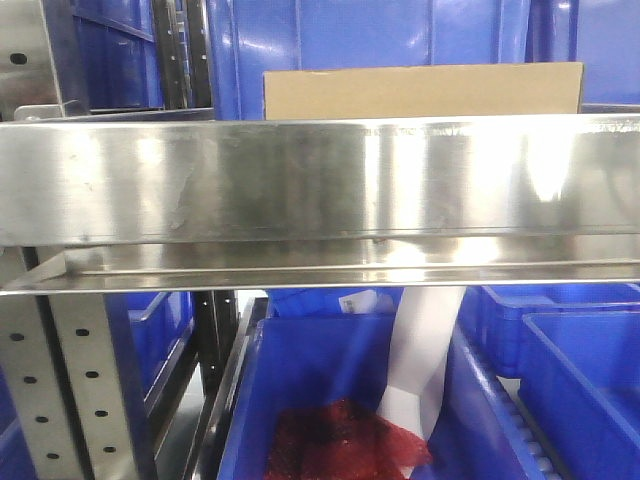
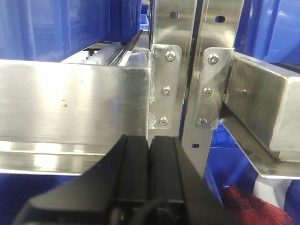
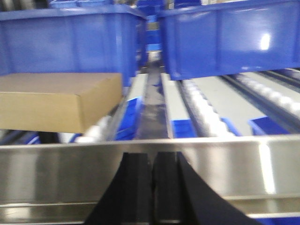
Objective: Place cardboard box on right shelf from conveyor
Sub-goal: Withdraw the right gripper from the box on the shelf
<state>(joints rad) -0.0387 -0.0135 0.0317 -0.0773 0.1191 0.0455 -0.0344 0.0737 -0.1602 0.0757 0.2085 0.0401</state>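
cardboard box sitting on right shelf | both pincers, left and right, closed, holding nothing | placement looking done

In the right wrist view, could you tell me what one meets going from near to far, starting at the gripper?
Right gripper, closed and empty → shelf's steel front lip → cardboard box on the rollers → blue bins behind.
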